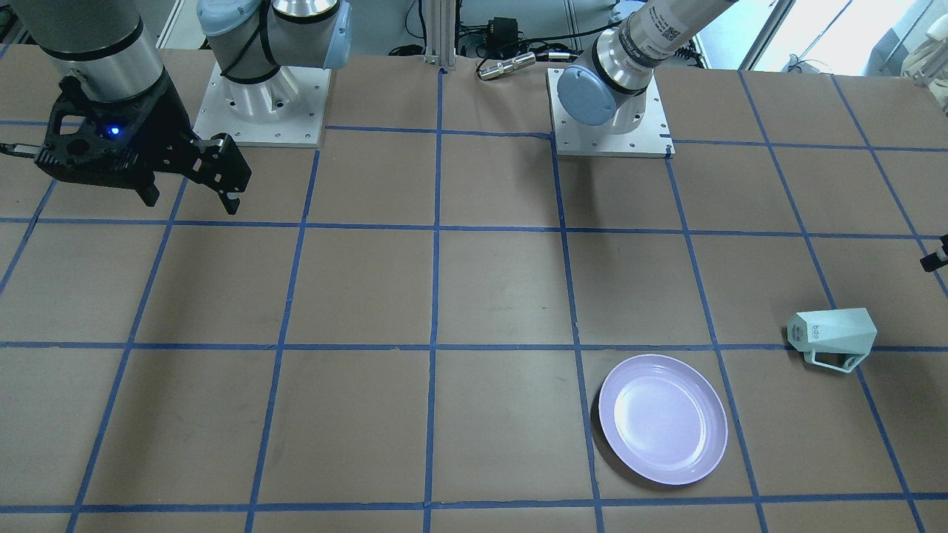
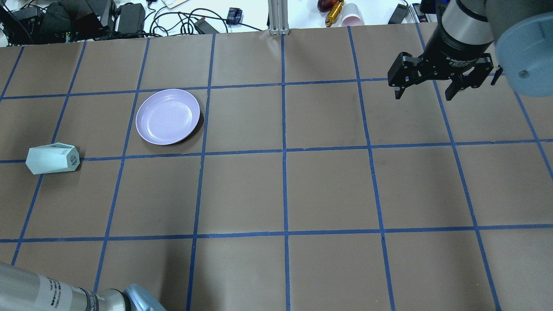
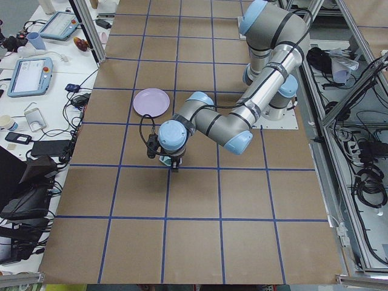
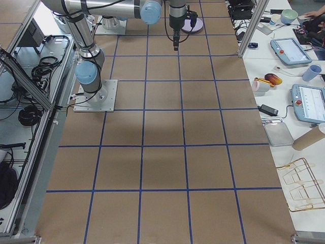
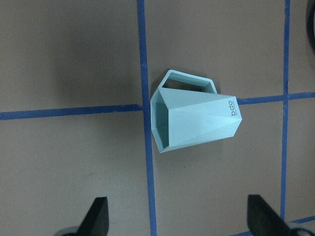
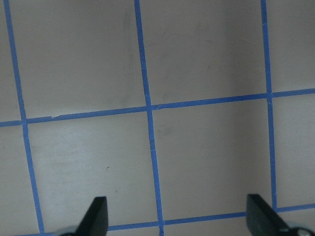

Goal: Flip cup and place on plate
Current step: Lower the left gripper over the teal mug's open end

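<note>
The pale mint-green cup [image 5: 197,118] lies on its side on a blue tape line, handle against the table's surface. Its lettered base [image 1: 807,333] points toward the plate's side. It sits near the table's left end [image 2: 52,159]. The lavender plate [image 2: 168,116] lies flat and bare about one grid square away [image 1: 663,418]. My left gripper [image 5: 182,221] hangs open above the cup, which shows just beyond its fingertips, untouched. My right gripper [image 2: 425,93] hovers open and holding nothing over the table's right side [image 1: 192,200].
Blue tape lines divide the brown table [image 2: 285,194] into squares. The two arm bases [image 1: 611,111] stand at the robot's edge. Cables and power bricks [image 2: 86,17] lie beyond the far edge, and side tables with tablets [image 3: 30,73] stand there too.
</note>
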